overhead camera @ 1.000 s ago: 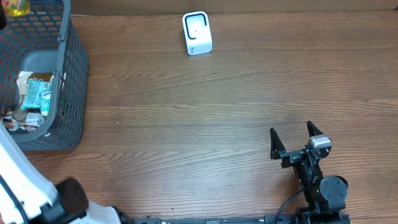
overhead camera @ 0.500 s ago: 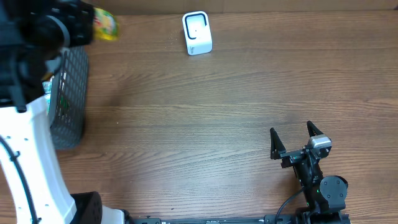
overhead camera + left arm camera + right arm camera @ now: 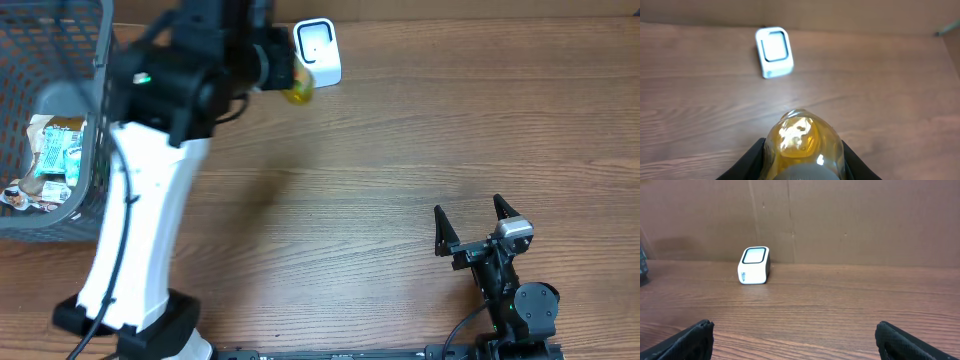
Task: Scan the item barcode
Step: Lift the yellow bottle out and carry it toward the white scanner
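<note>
Got a yellow bottle (image 3: pixel 298 88) pinched in the left gripper (image 3: pixel 288 80), jaws narrowed onto its sides. Hanging up off the table (image 3: pixel 350 180), just beside the scanner (image 3: pixel 317 52), at its near-left corner going by the overhead view. From the left wrist, a strip of bare wood between the two, so not touching. Can't make out a barcode. Well off to the scanner's near right: right gripper (image 3: pixel 470 222), spread wide. Way out left of the scanner: grey basket (image 3: pixel 112 120) with some packets (image 3: pixel 55 150) inside.
</note>
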### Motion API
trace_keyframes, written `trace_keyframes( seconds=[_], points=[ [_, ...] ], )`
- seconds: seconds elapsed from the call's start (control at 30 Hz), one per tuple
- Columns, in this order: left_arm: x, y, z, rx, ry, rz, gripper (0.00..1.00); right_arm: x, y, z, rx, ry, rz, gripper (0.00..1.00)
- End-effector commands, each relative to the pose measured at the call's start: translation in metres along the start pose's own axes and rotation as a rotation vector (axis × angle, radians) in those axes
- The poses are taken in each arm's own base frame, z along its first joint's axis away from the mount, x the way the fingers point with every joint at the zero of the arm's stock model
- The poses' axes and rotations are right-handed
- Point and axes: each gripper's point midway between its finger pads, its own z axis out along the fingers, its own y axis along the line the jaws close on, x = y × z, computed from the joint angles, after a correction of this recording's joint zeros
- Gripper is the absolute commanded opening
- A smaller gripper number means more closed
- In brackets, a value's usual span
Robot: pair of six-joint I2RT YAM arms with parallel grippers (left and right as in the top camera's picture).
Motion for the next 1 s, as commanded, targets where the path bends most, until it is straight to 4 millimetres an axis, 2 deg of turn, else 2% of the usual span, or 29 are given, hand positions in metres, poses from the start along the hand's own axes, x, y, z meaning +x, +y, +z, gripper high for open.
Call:
trace_keyframes(
  seconds=[0.0,0.17,0.27,0.53,0.87,0.97],
  points=[
    [0.012,-0.023,0.027,0.009,0.047,0.011,0.06,0.002,-0.001,0.0,0.003,-0.004,-0.005,1.0],
    [0.033,-0.041,0.058,0.01,0.123,0.044,0.05,0.002,-0.001,0.0,0.003,-0.004,-0.005,1.0],
    [0.047,-0.05,0.079,-0.006,0.17,0.0,0.04,0.002,-0.001,0.0,0.003,-0.004,-0.005,1.0],
    [0.07,-0.051,0.118,-0.12,0.211,-0.193,0.04,0.002,-0.001,0.0,0.003,-0.004,-0.005,1.0],
    [0.112,-0.068,0.165,-0.303,0.186,-0.1,0.04,0.002,-0.001,0.0,0.003,-0.004,-0.005,1.0],
    [0.121,-0.078,0.175,-0.312,0.173,-0.097,0.04,0.002,-0.001,0.0,0.003,-0.004,-0.005,1.0]
  ],
)
